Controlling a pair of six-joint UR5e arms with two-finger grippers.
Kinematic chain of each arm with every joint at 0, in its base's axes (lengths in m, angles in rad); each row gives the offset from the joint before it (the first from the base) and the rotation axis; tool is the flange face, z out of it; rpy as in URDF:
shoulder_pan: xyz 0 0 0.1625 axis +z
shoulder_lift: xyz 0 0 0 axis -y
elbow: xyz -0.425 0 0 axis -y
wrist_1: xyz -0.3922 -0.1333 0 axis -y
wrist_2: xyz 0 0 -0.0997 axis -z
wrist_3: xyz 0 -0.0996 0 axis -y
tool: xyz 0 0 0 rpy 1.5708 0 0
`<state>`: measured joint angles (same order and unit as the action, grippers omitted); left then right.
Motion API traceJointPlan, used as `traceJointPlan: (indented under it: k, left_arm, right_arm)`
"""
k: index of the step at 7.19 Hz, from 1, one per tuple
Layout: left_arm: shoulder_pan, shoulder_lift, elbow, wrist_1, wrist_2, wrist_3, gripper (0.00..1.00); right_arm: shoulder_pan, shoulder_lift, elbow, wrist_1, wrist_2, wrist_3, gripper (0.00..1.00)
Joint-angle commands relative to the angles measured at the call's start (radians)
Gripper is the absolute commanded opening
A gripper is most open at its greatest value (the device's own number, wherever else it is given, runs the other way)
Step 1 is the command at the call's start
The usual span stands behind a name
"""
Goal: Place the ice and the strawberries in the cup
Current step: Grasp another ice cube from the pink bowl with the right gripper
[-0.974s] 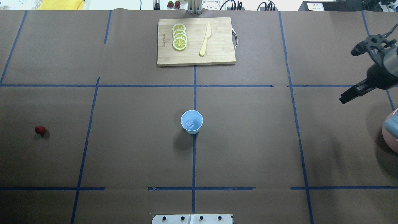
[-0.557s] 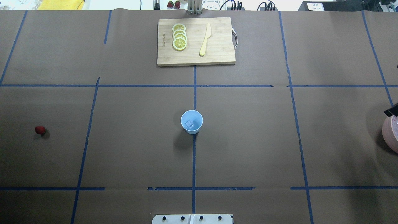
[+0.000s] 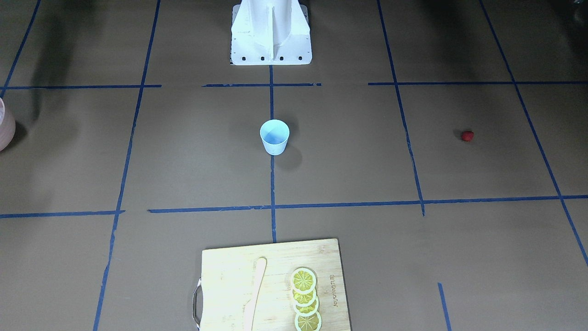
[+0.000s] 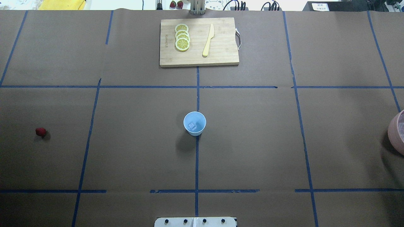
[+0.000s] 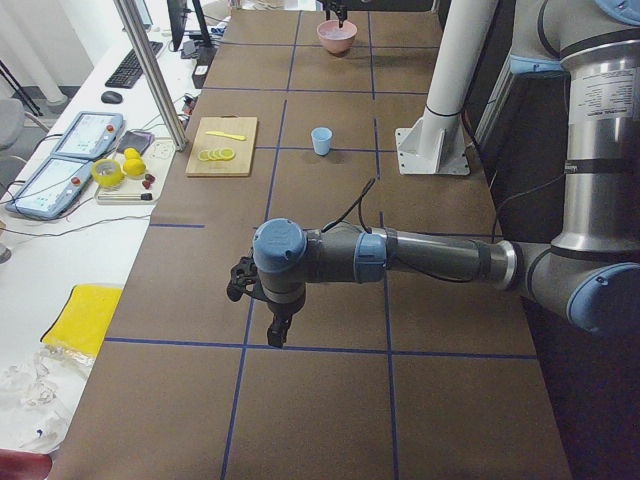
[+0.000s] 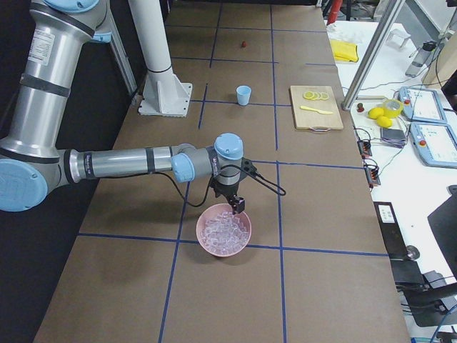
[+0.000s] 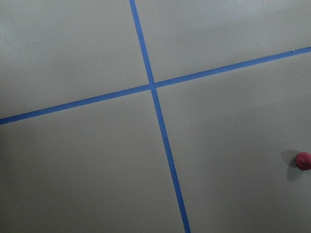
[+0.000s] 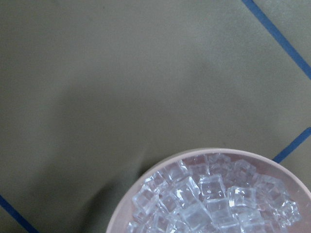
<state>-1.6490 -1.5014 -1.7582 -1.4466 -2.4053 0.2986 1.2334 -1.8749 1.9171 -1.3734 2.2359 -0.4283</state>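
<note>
**A:** One pale, translucent ice cube (image 4: 192,126) lies at the bottom of the small light blue tapered plastic cup (image 4: 194,123) in the overhead view, mid-table. Is the ice half done?

**B:** I'd judge so. The tiny roundish bright red strawberry (image 4: 40,131) sits far left on the matte brown paper table cover (image 4: 132,151), well apart from the cup. Neither arm shows here.

**A:** And the front-facing view?

**B:** The cup stands upright and smooth-walled at the centre, with the berry alone at the right. Nearest the camera, a pale wooden cutting board (image 3: 225,276) carries green lime slices (image 3: 304,299).

**A:** The left side view?

**B:** The left gripper (image 5: 276,328) hangs over the table, fingers down. I cannot tell how wide it is.

**A:** The right side view?

**B:** The right gripper (image 6: 236,204) hovers just above a pinkish round bowl (image 6: 202,236) heaped with glassy cubes. Its spread cannot be told either.

**A:** The wrist cameras?

**B:** The left one catches the pimpled berry at its right edge, near crossed blue tape. The right one shows the bowl's rim and slick cubes. Next, I think, the left arm centres over the berry and pinches it gently, since something so round may roll.
</note>
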Motion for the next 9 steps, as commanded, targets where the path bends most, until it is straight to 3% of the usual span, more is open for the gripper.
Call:
traceJointPlan:
  k: [1, 9]
  left_arm:
    - [0.002, 0.004, -0.001, 0.000, 0.000, 0.001, 1.00]
    - [0.002, 0.004, 0.000, 0.000, 0.000, 0.001, 1.00]
  right_arm:
    - [0.003, -0.004, -0.056, 0.013, -0.004, -0.130, 1.00]
    - [0.000, 0.056, -0.161, 0.016, -0.024, -0.172, 0.96]
